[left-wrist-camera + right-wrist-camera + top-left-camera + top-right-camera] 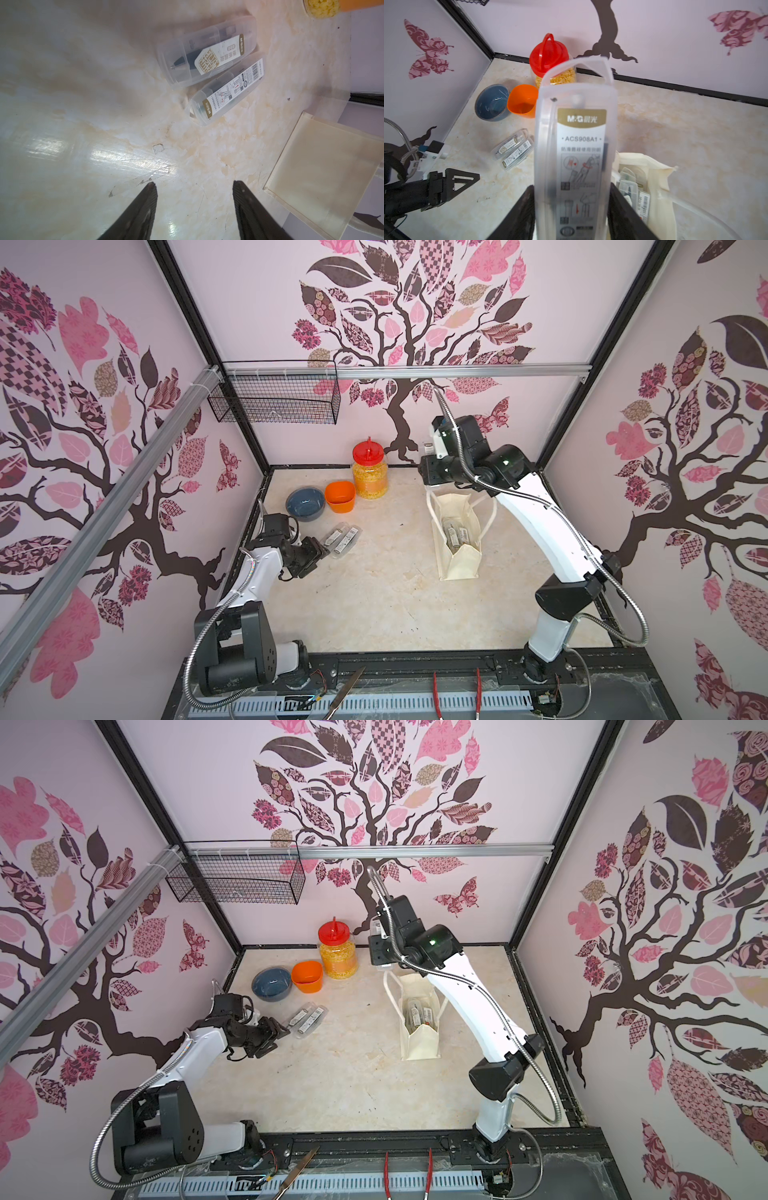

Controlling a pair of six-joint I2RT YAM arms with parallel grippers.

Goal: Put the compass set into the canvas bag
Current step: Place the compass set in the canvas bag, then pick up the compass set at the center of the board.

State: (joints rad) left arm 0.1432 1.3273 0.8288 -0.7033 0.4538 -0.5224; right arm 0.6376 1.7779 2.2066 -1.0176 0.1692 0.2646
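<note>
My right gripper [571,187] is part open around a clear plastic compass set [575,145], which stands up between its fingers. It hangs above the back rim of the cream canvas bag [461,568], which stands upright with its mouth open. Several compass sets [455,533] lie inside the bag [660,180]. Two more compass sets [334,537] [348,540] lie side by side on the table at the left. In the left wrist view they are the upper case [207,52] and the lower case [228,89]. My left gripper [195,182] is open and empty, just short of them.
A red-lidded jar of yellow grains [370,477], an orange cup [340,497] and a blue-grey bowl [305,504] stand at the back left. A wire basket [274,400] hangs on the back wall. Red pliers [457,693] and scissors [345,693] lie on the front ledge.
</note>
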